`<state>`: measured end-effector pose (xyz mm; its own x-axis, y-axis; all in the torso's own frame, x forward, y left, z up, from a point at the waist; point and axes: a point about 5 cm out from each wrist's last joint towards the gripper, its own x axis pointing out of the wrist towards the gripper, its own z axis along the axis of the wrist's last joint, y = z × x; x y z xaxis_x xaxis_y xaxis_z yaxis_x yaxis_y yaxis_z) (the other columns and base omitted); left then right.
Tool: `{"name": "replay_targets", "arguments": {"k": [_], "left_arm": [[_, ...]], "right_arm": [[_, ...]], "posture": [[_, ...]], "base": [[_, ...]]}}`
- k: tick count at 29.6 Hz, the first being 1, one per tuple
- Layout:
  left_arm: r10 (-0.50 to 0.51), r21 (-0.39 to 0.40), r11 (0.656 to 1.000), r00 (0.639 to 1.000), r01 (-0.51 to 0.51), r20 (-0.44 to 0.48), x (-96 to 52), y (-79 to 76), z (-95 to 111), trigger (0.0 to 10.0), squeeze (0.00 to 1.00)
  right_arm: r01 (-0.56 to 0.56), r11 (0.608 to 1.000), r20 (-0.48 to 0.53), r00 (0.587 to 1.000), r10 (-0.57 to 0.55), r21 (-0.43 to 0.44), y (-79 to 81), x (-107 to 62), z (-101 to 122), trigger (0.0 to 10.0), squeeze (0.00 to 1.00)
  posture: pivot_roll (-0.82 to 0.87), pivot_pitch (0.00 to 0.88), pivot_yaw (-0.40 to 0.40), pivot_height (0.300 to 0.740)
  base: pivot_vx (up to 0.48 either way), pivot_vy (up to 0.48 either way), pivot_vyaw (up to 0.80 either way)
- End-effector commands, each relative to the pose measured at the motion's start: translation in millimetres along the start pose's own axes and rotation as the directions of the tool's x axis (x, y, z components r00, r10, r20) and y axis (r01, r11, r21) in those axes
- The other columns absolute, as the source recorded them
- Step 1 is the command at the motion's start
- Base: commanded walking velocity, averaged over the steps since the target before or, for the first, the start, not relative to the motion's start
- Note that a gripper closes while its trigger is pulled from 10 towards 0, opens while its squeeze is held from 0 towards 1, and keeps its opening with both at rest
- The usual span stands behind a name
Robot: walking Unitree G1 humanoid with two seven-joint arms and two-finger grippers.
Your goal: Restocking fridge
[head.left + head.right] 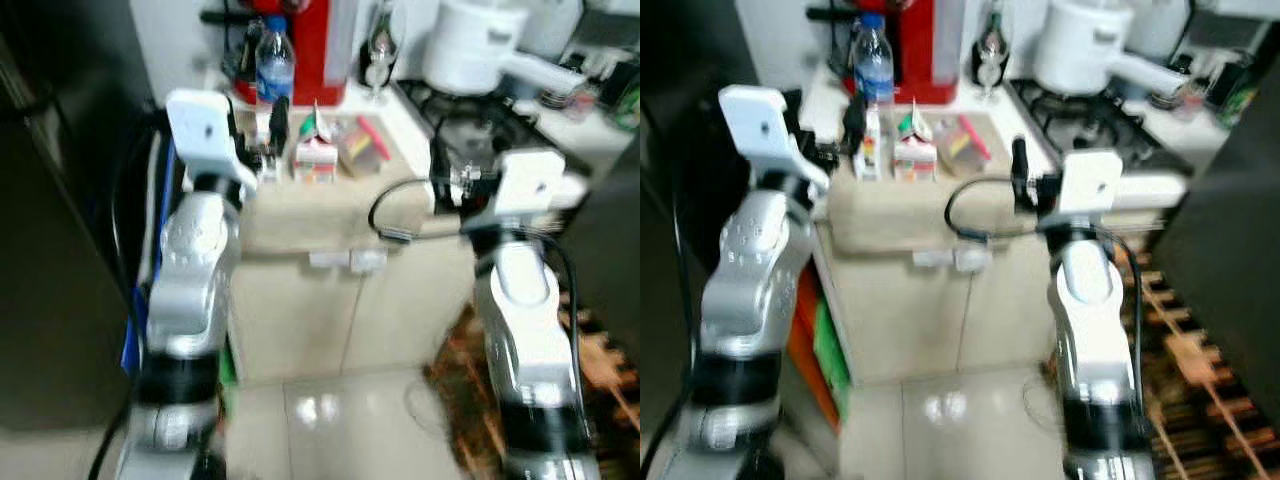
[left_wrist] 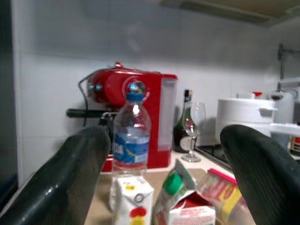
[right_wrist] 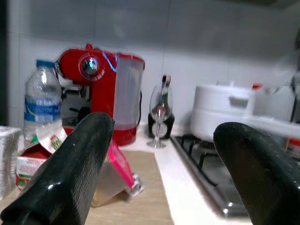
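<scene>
On the beige counter mat (image 1: 300,212) stand a clear water bottle (image 1: 274,62), a small white carton (image 2: 131,197) and a milk carton with a green cap (image 1: 315,148). A pink-lidded packet (image 1: 362,143) lies tilted beside them. My left gripper (image 1: 258,132) hovers open at the counter's front left, its fingers (image 2: 70,178) spread before the white carton and bottle. Over the counter's front right corner my right gripper (image 1: 438,172) is held open, with nothing between its fingers (image 3: 75,168); the packet (image 3: 115,173) lies ahead of it.
A red coffee machine (image 1: 305,40), a dark bottle and a wine glass (image 3: 161,112) line the wall. A white pot (image 1: 470,45) sits on the gas stove (image 1: 475,115). A dark fridge (image 1: 50,250) stands at left. Cabinet doors (image 1: 330,300), tiled floor (image 1: 330,410) and a wooden slatted rack lie below.
</scene>
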<state>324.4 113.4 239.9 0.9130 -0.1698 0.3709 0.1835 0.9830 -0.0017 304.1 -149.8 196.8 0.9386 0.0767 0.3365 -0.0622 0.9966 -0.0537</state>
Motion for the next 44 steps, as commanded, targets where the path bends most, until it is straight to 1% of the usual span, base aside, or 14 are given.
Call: {"name": "replay_targets", "arguments": {"k": [1, 5, 12, 17, 19, 21, 23, 25, 27, 28, 34, 35, 41, 44], "left_arm": [[0.023, 0.026, 0.999, 1.0, -0.023, -0.004, 2.1, 4.7, 1, 10.0, 0.0], [0.053, 0.036, 0.998, 0.998, -0.053, -0.02, 3.2, 8.8, -2, 10.0, 0.0], [0.045, 0.039, 0.998, 0.999, -0.045, -0.009, 5.7, 8.1, 1, 10.0, 0.0], [0.034, 0.057, 0.998, 0.999, -0.035, 0.024, 14.9, 11.6, 14, 10.0, 0.0], [0.042, 0.094, 0.995, 0.999, -0.043, 0.013, 22.0, 13.6, 18, 10.0, 0.0], [0.047, 0.067, 0.997, 0.999, -0.047, 0.001, 29.5, 16.8, 23, 10.0, 0.0], [0.042, 0.077, 0.996, 0.999, -0.041, -0.012, 34.0, 18.5, 26, 10.0, 0.0], [0.028, 0.106, 0.994, 0.999, -0.024, -0.036, 45.2, 22.4, 32, 10.0, 0.0], [0.018, 0.084, 0.996, 0.998, -0.013, -0.054, 55.7, 25.6, 37, 10.0, 0.0], [0.018, 0.084, 0.996, 0.998, -0.013, -0.054, 55.7, 25.6, 37, 10.0, 0.0], [-0.018, 0.009, 1.0, 0.995, 0.019, -0.095, 75.1, 25.5, 42, 10.0, 0.0], [-0.035, 0.001, 0.999, 0.992, 0.035, -0.125, 84.0, 23.7, 42, 10.0, 0.0], [-0.056, -0.015, 0.998, 0.976, 0.053, -0.21, 96.8, 23.0, 32, 10.0, 0.0], [-0.064, -0.027, 0.998, 0.973, 0.06, -0.222, 99.2, 22.2, 31, 10.0, 0.0]], "right_arm": [[-0.003, 1.0, 0.005, 1.0, 0.003, 0.024, 1.7, 2.7, 2, 10.0, 0.0], [-0.01, 0.999, 0.002, 1.0, 0.009, 0.034, 3.6, 3.1, 0, 10.0, 0.0], [-0.016, 0.999, 0.01, 1.0, 0.016, 0.04, 5.5, 4.3, 1, 10.0, 0.0], [-0.019, 0.999, 0.061, 0.998, 0.017, 0.03, 6.2, 7.2, 15, 10.0, 0.0], [-0.008, 0.999, 0.073, 0.997, 0.006, 0.031, 2.8, 6.4, 19, 10.0, 0.0], [-0.002, 1.0, 0.07, 0.998, 0.0, 0.03, 0.7, 2.7, 20, 10.0, 0.0], [-0.001, 1.0, 0.066, 0.998, -0.001, 0.029, 0.0, 0.2, 20, 10.0, 0.0], [0.0, 1.0, 0.054, 0.999, -0.002, 0.03, 0.6, -5.1, 18, 10.0, 0.0], [0.001, 0.999, 0.045, 0.999, -0.003, 0.036, 3.0, -8.5, 17, 10.0, 0.0], [0.001, 0.999, 0.045, 0.999, -0.003, 0.036, 3.0, -8.5, 17, 10.0, 0.0], [-0.006, 0.999, 0.044, 0.999, 0.004, 0.045, 7.5, -10.8, 18, 10.0, 0.0], [-0.009, 0.999, 0.044, 0.999, 0.007, 0.049, 9.0, -11.5, 19, 10.0, 0.0], [-0.019, 0.998, 0.041, 0.999, 0.017, 0.056, 13.4, -15.6, 21, 10.0, 0.0], [-0.018, 0.998, 0.036, 0.999, 0.016, 0.056, 13.7, -17.6, 21, 10.0, 0.0]], "posture": [[-0.06, 0.0, -0.018, 0.736], [-0.06, 0.0, -0.017, 0.736], [-0.05, 0.0, -0.016, 0.736], [-0.05, 0.0, -0.015, 0.736], [-0.05, 0.0, -0.015, 0.736], [-0.05, 0.0, -0.017, 0.736], [-0.06, 0.0, -0.013, 0.736], [-0.07, 0.0, -0.005, 0.736], [-0.08, 0.0, 0.002, 0.736], [-0.08, 0.0, 0.002, 0.736], [-0.09, 0.0, 0.016, 0.736], [-0.09, 0.0, 0.019, 0.736], [-0.11, 0.0, 0.038, 0.736], [-0.12, 0.0, 0.042, 0.736]], "base": [[0.48, 0.0, 0.0], [0.48, 0.0, 0.0], [0.48, 0.0, 0.0], [0.48, 0.0, 0.0], [0.48, 0.0, 0.0], [0.0, 0.0, 0.0], [0.0, 0.0, 0.0], [0.0, 0.0, 0.0], [0.0, 0.0, 0.0], [0.0, 0.0, 0.0], [0.0, 0.0, 0.0], [0.0, 0.0, 0.0], [0.0, 0.0, 0.0], [0.0, 0.0, 0.0]]}}
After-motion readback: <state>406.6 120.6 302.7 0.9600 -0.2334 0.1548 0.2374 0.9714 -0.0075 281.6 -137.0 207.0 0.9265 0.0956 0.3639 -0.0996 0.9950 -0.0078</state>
